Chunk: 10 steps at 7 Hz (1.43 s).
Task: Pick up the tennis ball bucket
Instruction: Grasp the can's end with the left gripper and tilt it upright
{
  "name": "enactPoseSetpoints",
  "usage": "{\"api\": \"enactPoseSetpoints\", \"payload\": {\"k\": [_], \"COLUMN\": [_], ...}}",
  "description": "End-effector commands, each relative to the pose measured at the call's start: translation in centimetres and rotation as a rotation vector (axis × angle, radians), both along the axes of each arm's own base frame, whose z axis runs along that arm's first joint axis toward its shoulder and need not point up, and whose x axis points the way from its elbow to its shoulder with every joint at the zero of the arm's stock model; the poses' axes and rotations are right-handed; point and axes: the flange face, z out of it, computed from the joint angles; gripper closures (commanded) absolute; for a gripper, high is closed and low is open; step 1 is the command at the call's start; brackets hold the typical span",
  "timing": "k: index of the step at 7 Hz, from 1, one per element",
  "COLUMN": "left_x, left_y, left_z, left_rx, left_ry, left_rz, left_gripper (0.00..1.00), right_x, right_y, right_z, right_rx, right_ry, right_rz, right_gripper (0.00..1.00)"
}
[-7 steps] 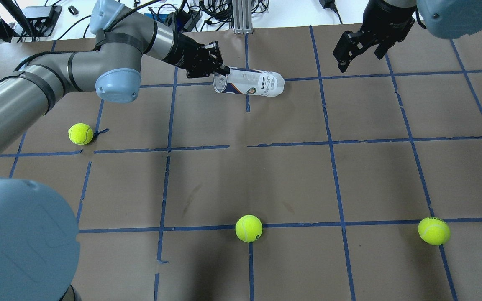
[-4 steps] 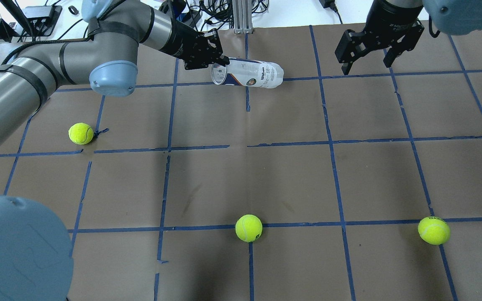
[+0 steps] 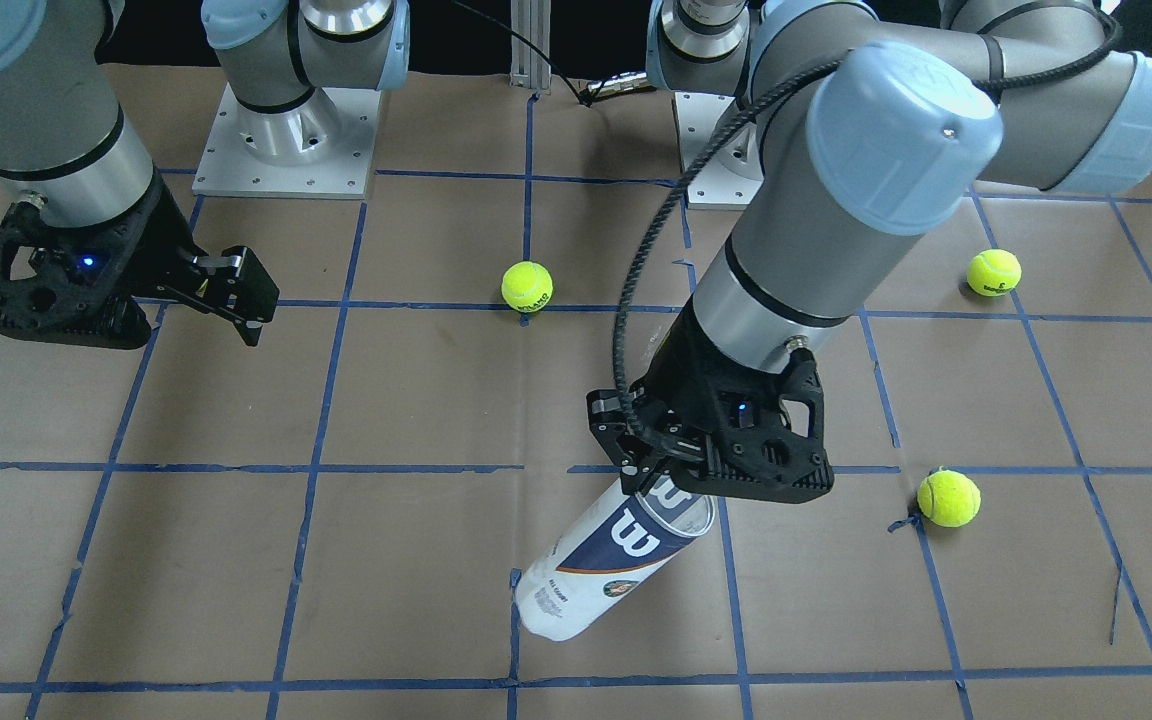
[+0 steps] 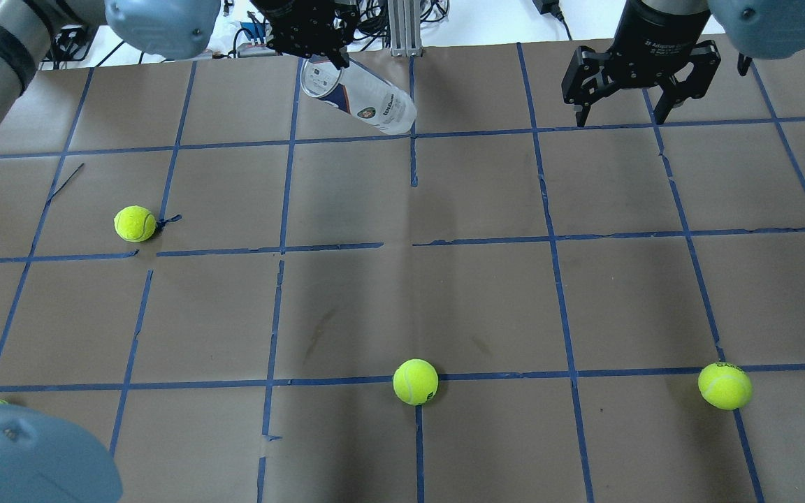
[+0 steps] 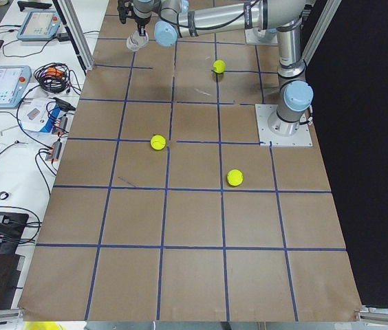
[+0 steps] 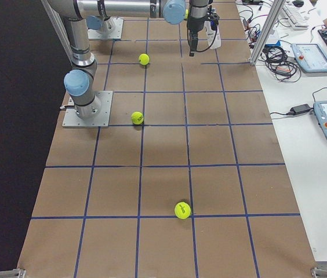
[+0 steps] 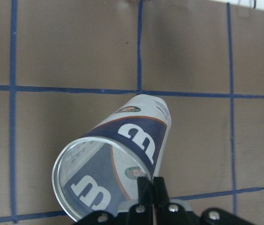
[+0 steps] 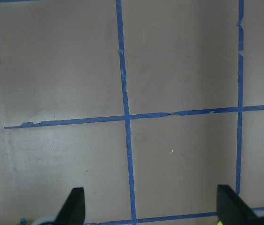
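Observation:
The tennis ball bucket is a clear tube with a navy and white "W" label and a silver rim. It hangs tilted, open end up, and whether its closed end touches the paper I cannot tell. My left gripper is shut on its rim, pinching the wall. The wrist view shows the fingers on the rim of the bucket. In the overhead view the bucket is near the table's far edge, under the left gripper. My right gripper is open and empty above the far right.
Yellow-green tennis balls lie on the brown paper with its blue tape grid: one at left, one at front middle, one at front right. Cables and an aluminium post lie beyond the far edge.
My left gripper has risen and moved toward the far edge with the rim in it. The bucket has swung to hang more steeply. My right gripper has turned slightly.

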Motion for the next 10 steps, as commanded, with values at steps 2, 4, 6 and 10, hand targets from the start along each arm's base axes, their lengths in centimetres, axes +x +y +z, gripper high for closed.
{"api": "enactPoseSetpoints", "payload": {"k": [2,4,6,10], "left_x": [-5.9,-6.5,-6.5,-6.5], "left_y": [-1.1,-1.3,-1.2,-1.3], "left_z": [-5.7,-7.9,-9.1,-7.2], "left_rx": [0.04,0.069,0.111,0.064], "left_ry": [-0.416,-0.438,-0.44,-0.428], "left_rz": [-0.285,-0.319,-0.331,-0.321], "left_gripper": [1.0,1.0,0.95,0.15], "right_x": [2.6,3.4,3.2,2.9], "right_y": [0.6,0.7,0.7,0.6], "right_z": [0.1,-0.1,-0.5,-0.5], "right_rx": [-0.009,-0.003,0.006,0.003], "right_ry": [-0.011,-0.052,-0.049,-0.049], "right_rz": [0.013,0.022,0.019,0.016], "right_gripper": [0.0,0.0,0.0,0.0]}}
